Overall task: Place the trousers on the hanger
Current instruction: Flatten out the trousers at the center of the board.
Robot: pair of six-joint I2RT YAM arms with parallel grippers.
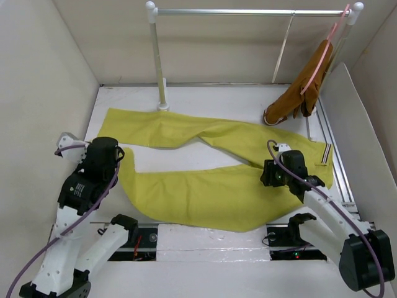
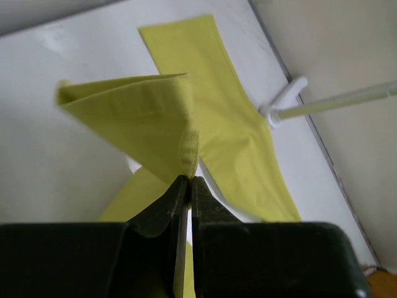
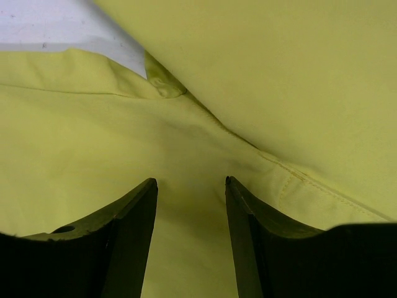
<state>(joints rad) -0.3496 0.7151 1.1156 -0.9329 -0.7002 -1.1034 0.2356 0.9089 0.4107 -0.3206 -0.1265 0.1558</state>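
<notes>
The yellow-green trousers [image 1: 205, 192] lie spread on the white table in a sideways V, with the striped waistband [image 1: 327, 155] at the right. My left gripper [image 1: 119, 162] is shut on the hem of the near leg; in the left wrist view the jaws [image 2: 188, 181] pinch a lifted, folded hem [image 2: 136, 115]. My right gripper [image 1: 268, 174] is open just above the crotch area; in the right wrist view [image 3: 191, 181] cloth [image 3: 217, 93] lies between and under the jaws. The thin cream-white hanger [image 1: 283, 46] hangs from the rail at the back.
A metal rail [image 1: 248, 11] on a white post [image 1: 159, 68] spans the back; its foot shows in the left wrist view [image 2: 282, 102]. A pink hanger [image 1: 322, 56] holds a rust-brown garment [image 1: 296, 96] at the back right. Walls enclose the table on three sides.
</notes>
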